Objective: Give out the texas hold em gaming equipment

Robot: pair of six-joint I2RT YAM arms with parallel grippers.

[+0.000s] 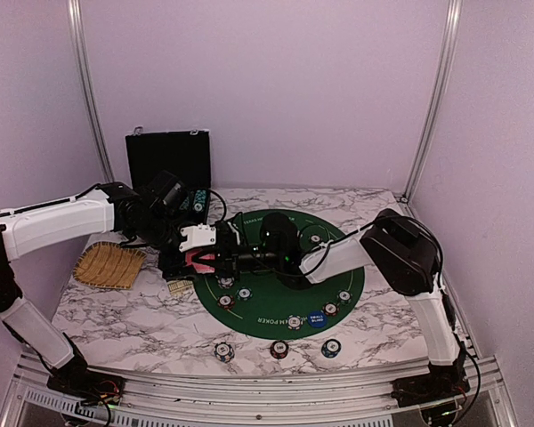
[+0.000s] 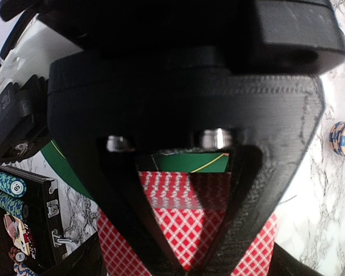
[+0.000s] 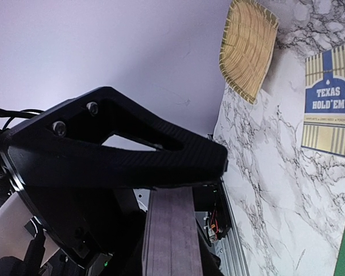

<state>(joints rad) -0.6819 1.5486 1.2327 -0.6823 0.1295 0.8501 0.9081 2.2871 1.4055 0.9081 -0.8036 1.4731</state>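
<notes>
Marble-patterned table [image 1: 116,311] carries a round green mat [image 1: 258,307], lilac walls [image 1: 267,89] behind; right gripper [image 1: 238,259] clamped on playing cards [image 2: 184,224] above the mat's left edge; left gripper [image 1: 205,261] just beside them, open or shut unclear.

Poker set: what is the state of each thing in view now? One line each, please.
case: open, lid upright
tray: empty
card box: lying flat, label up
cards: one stack, between both grippers
right gripper: shut on the cards
left gripper: at the cards, open or shut unclear
chips: flat, on the mat and table
</notes>
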